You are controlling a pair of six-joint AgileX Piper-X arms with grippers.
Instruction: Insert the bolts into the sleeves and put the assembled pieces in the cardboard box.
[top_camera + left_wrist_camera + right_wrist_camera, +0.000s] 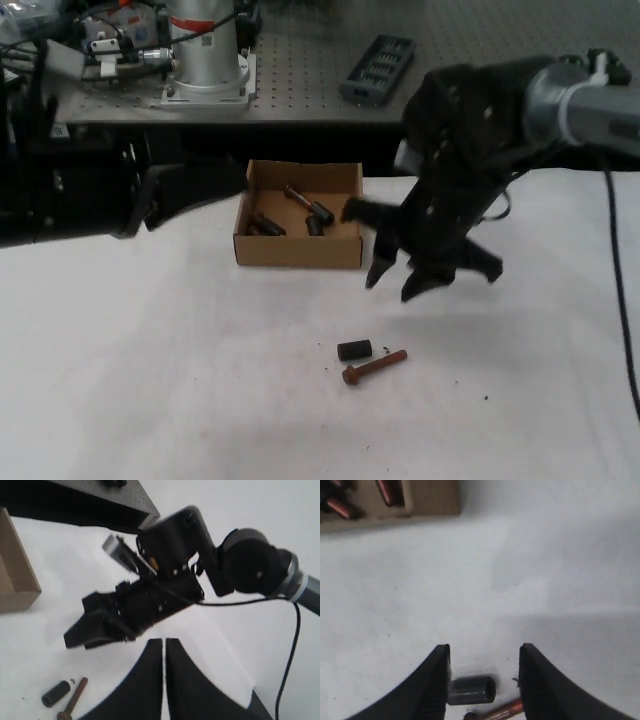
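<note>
A short black sleeve (pixel 354 350) lies on the white table, with a copper-coloured bolt (pixel 375 366) lying loose just beside it. My right gripper (pixel 390 288) hangs open above and slightly behind them, holding nothing. In the right wrist view the sleeve (pixel 471 690) lies between the spread fingers (pixel 439 680), and the bolt (pixel 495 711) is next to it. The cardboard box (pixel 300 250) behind holds several assembled pieces (pixel 308 206). My left gripper (pixel 164 641) is shut and empty, and faces the right gripper (pixel 85 632), the sleeve (pixel 55 693) and the bolt (pixel 72 705).
A dark left arm (pixel 170 195) stretches in from the left towards the box. Behind the white table stands a perforated bench (pixel 300 70) with a metal base (pixel 205 60) and a dark rack (pixel 378 65). A cable (pixel 622 300) hangs at the right.
</note>
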